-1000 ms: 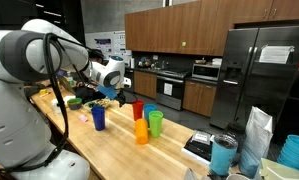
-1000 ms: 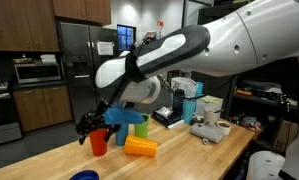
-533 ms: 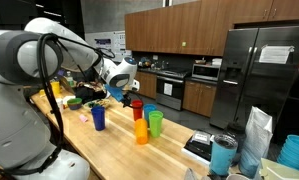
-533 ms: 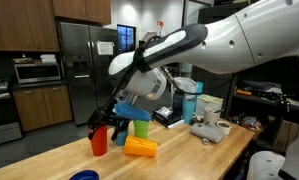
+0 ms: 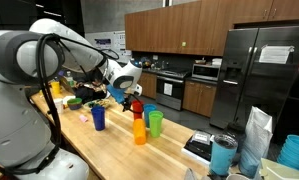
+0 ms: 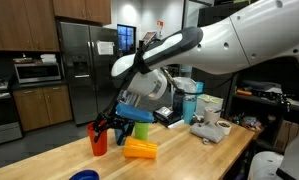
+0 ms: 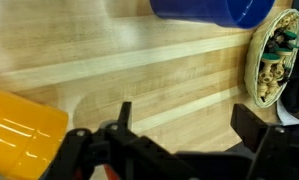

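Wrist view: the gripper point(image 7: 181, 110) is seen spread wide and empty; in an exterior view the red cup point(image 6: 98, 145) is found just beneath it, at six o'clock.

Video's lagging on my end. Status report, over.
Gripper open, nothing held. Hovering at red cup, upright on counter. Orange cup on its side close by, green cup just past it.

No legible txt or labels.
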